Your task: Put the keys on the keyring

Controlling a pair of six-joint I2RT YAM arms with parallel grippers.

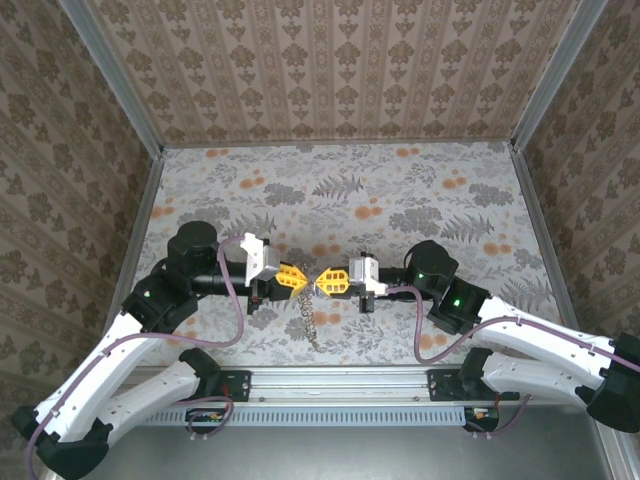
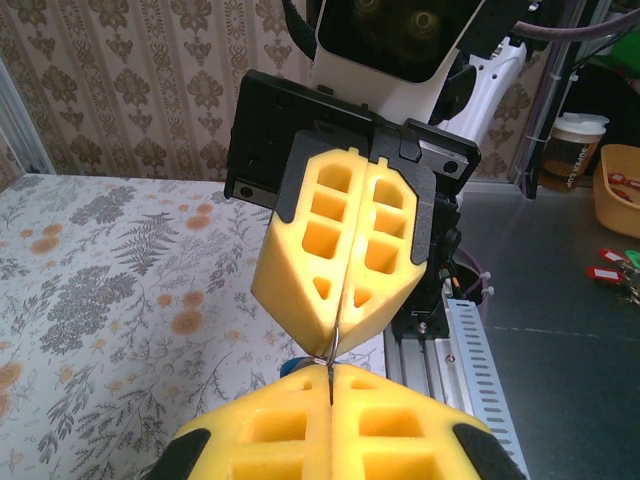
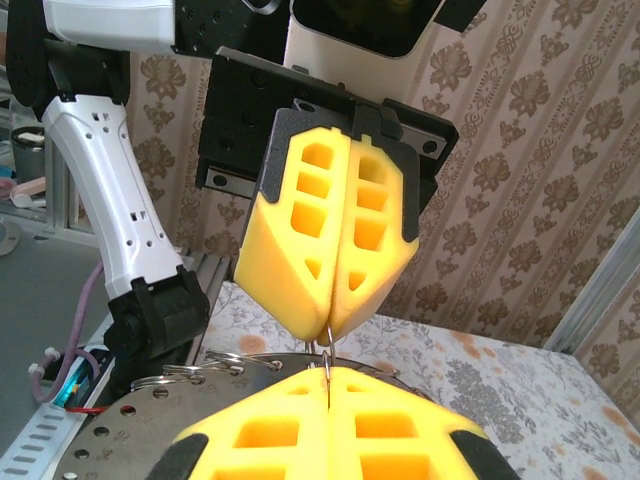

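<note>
Looking down from above, we see the two arms reaching toward each other over the flowered surface [image 1: 400, 200], with the left gripper [image 1: 302, 279] and the right gripper [image 1: 323, 281] meeting tip to tip near the middle, close to the near edge. Both pairs of yellow fingers are pressed flat together, with no gap down either seam.

The keyring [image 1: 310, 322] is a round metal plate, seen edge-on here, running from just under the point where the tips meet toward the near edge of the surface. We cannot tell from this view whether it hangs free or lies on the surface.

From the left wrist, we see the left gripper [image 2: 329, 372] at the bottom and the right gripper [image 2: 336, 340] facing it from above, nearly touching. A thin silvery wire, which we take to be the upper end of the keyring [image 2: 336, 330], comes out of the seam of the right fingers and goes straight into the seam of the left fingers. Both pairs look clamped on it. A small bit of blue, seemingly the head of one of the keys [image 2: 290, 367], sits just beside the left fingertips on their left.

From the right wrist, the same wire [image 3: 328, 352] bridges the left gripper [image 3: 331, 330] and the right gripper [image 3: 330, 374].
</note>
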